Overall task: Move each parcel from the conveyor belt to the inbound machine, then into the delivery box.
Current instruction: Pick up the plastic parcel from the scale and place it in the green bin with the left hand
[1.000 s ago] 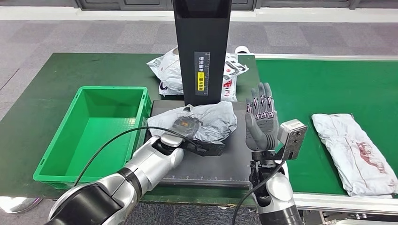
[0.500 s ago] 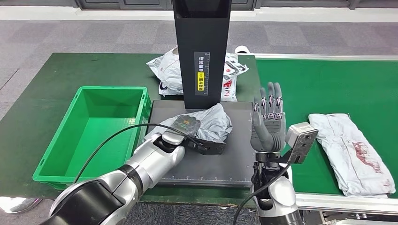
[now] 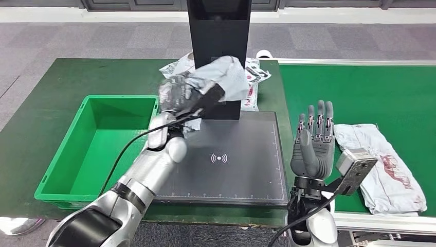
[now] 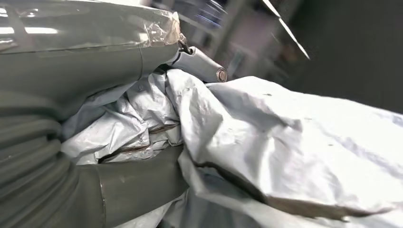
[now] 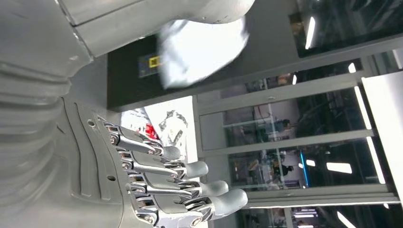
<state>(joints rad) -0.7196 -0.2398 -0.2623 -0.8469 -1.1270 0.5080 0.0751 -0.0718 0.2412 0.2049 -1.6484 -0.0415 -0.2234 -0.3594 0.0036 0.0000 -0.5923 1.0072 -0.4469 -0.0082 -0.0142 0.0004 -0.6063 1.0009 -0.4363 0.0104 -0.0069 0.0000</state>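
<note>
Parcel (image 3: 218,77), crumpled, long axis sideways, gripped aloft in left hand (image 3: 177,98); right hand (image 3: 313,149) spread, empty.

The left robot hand (image 3: 177,98) holds a crumpled grey parcel (image 3: 221,77) lifted above the black scanner pad (image 3: 231,164), in front of the machine's dark column (image 3: 219,31). The right robot hand (image 3: 313,146) stands upright with fingers spread, holding nothing, just beside a white parcel (image 3: 385,167) lying on the green conveyor belt (image 3: 360,98). A green box (image 3: 61,170) sits on the worktop (image 3: 46,87) left of the pad.
</note>
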